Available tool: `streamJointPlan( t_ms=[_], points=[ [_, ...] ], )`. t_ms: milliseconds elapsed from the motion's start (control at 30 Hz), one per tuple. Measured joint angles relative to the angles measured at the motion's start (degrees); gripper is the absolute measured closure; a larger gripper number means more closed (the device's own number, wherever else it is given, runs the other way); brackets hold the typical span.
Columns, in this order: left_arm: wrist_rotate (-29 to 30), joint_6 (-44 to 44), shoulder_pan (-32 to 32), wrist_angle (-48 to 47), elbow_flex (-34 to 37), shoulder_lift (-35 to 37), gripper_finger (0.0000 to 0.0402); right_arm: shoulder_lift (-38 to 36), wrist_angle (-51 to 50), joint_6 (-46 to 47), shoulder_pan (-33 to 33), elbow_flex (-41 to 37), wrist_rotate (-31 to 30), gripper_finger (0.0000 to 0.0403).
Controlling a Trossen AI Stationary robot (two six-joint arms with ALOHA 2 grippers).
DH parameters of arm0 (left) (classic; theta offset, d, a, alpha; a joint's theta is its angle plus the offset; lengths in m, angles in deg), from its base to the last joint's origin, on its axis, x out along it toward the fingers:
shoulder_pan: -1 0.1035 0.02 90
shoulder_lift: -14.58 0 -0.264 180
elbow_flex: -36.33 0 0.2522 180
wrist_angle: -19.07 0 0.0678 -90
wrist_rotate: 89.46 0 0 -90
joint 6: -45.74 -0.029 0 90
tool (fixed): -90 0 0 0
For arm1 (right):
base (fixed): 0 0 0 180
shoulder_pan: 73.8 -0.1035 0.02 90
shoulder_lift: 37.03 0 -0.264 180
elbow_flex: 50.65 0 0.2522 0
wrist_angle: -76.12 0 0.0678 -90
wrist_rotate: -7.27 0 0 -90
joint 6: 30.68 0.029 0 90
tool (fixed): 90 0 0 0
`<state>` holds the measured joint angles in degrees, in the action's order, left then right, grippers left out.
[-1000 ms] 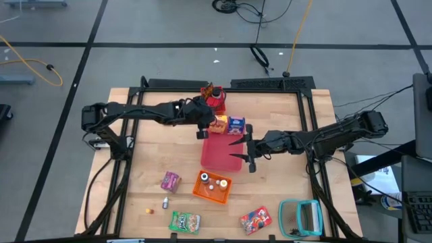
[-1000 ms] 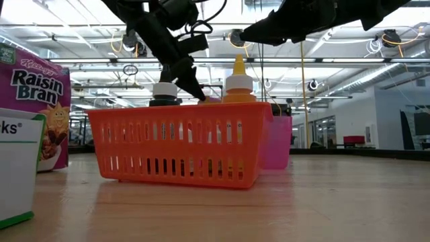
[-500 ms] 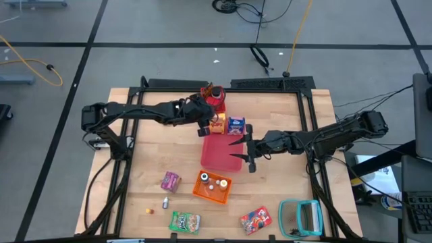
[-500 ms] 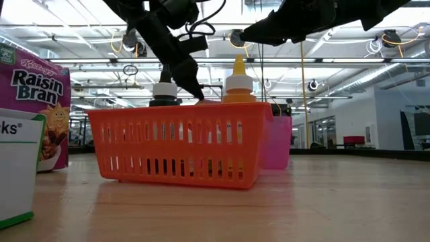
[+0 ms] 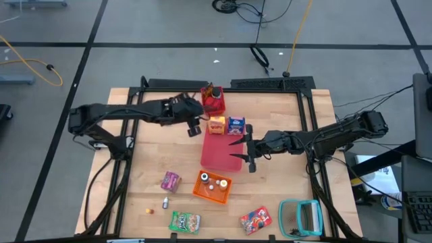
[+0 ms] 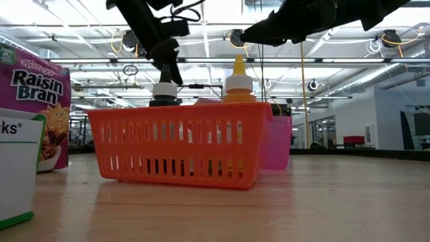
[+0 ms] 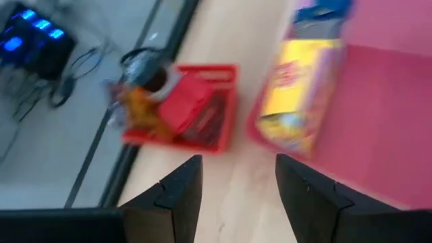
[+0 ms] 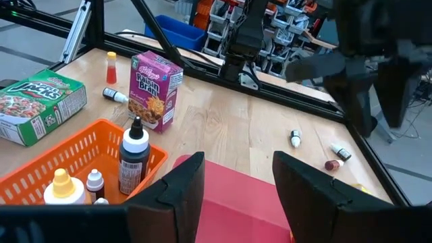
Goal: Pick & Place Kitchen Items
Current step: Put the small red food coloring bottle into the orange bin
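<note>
My left gripper (image 5: 196, 127) hangs open above the table, left of the yellow carton (image 5: 217, 124) and near the red bin (image 5: 214, 101) of jars and packets. The yellow carton (image 7: 300, 94) and the blue carton (image 5: 235, 125) stand at the far edge of the pink bin. My right gripper (image 5: 238, 150) is open over the pink bin's right side, touching nothing. An orange basket (image 5: 212, 186) holds a dark bottle (image 8: 133, 158) and a yellow-capped bottle (image 8: 62, 185). A pink-purple carton (image 5: 170, 181), a green packet (image 5: 184, 221) and a red packet (image 5: 256, 219) lie near the front.
A teal-framed object (image 5: 300, 217) lies at the front right corner. A tiny bottle (image 5: 165, 202) and a small orange piece (image 5: 148, 210) lie at the front left. Small loose pieces (image 8: 295, 138) lie on the wood near the left arm's base. A black frame rims the table.
My left gripper has drawn back from the yellow carton, rising and moving toward the table's left edge, with its wrist rolling a little. The yellow carton stays standing at the pink bin's far edge. My right arm has kept still.
</note>
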<state>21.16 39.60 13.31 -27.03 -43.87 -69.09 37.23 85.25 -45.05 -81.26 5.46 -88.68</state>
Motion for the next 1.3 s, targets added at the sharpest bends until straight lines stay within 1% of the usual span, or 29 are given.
streamJointPlan(
  t_ms=[100,167,300,367,600,733,933,1033,1167,1300],
  points=[
    [3.85,3.68,0.65,-4.75,0.0,2.1,0.0215,0.0,-0.02,0.0,0.0,0.0,0.0,0.0234],
    [4.99,6.95,1.44,-7.31,-0.04,2.67,0.0215,0.0,-0.04,0.0,0.0,0.0,0.0,0.0234],
    [3.85,15.86,4.3,-14.49,0.0,2.92,0.0215,0.0,-0.07,-0.04,0.0,0.0,0.0,0.0234],
    [3.63,18.0,5.61,-16.75,0.39,2.97,0.0215,0.0,-0.07,-0.13,0.0,0.0,0.0,0.0234],
    [3.25,23.07,10.74,-17.56,3.1,2.92,0.0215,0.0,-0.06,-0.26,0.0,0.0,0.0,0.0234],
    [3.03,22.95,14.34,-17.45,5.08,2.92,0.0215,0.0,-0.07,-0.26,0.0,0.0,0.0,0.0234],
    [-1.55,22.1,18.69,-17.05,10.31,2.92,0.0215,0.0,-0.07,-0.28,0.0,0.0,0.0,0.0234],
    [-4.65,16.98,19.53,-17.07,13.86,2.92,0.0215,0.0,-0.06,-0.28,0.0,0.0,0.0,0.0234],
    [-6.2,9.88,19.43,-17.16,18.32,2.9,0.0215,0.0,-0.04,-0.31,0.0,0.0,0.0,0.0234],
    [-9.18,4.4,19.44,-17.11,21.14,2.9,0.0215,0.0,-0.04,-0.3,0.0,0.0,0.0,0.0234]
  ],
)
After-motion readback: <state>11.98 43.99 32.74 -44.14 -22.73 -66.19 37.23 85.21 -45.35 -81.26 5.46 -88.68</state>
